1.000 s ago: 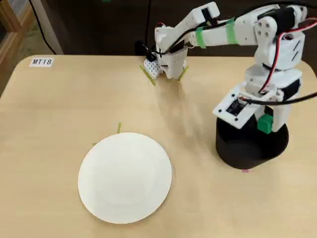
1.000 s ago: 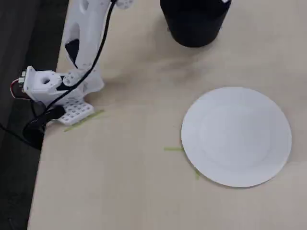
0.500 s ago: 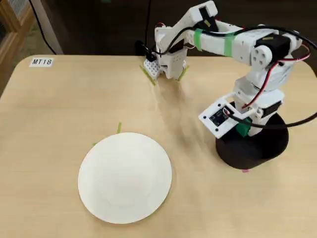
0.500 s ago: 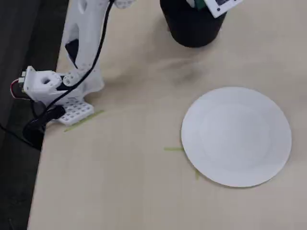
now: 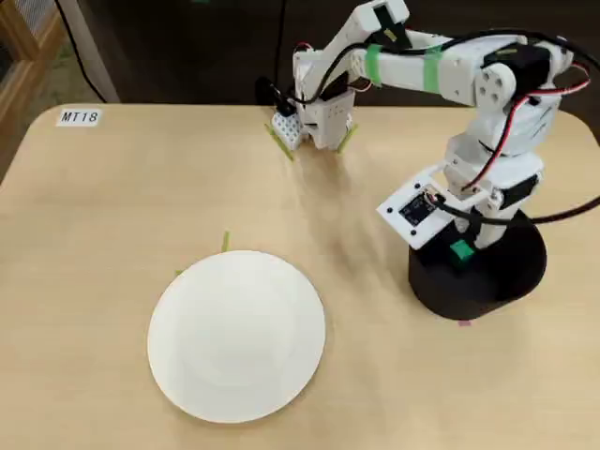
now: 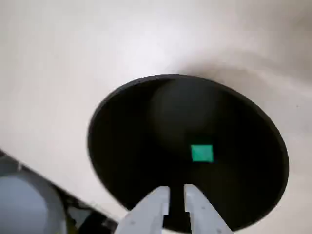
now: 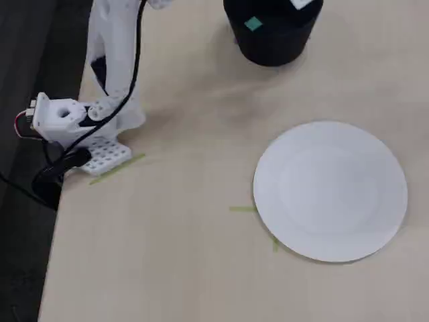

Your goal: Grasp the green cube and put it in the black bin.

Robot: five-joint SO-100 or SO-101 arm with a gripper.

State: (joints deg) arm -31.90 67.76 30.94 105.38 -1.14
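- Green cube (image 6: 202, 153) lies on the floor of the black bin (image 6: 122, 146), loose, touching nothing but the bin's bottom; in both fixed views it shows as a small green patch inside the dark tub (image 5: 460, 250) (image 7: 253, 24).
- From the gripper (image 6: 176, 194), in the wrist view, the cube sits at about 1 o'clock, near but clearly apart from the white fingertips (image 6: 161, 195), with dark bin floor between them.
- Only a narrow slit shows between the fingers, and nothing is held in it; I read them as brought together and empty.
- The gripper hangs over the bin's near rim at 6 o'clock in the wrist view, inside the rim's outline.
- The drop looks finished to me: cube in the bin, white plate (image 5: 236, 336) bare at 9 o'clock of the bin on the counter (image 5: 112, 206).
- What the next move turns on, I'd judge, is that the gripper stands above and clear of the cube, so lifting straight up should leave cube and rim undisturbed.
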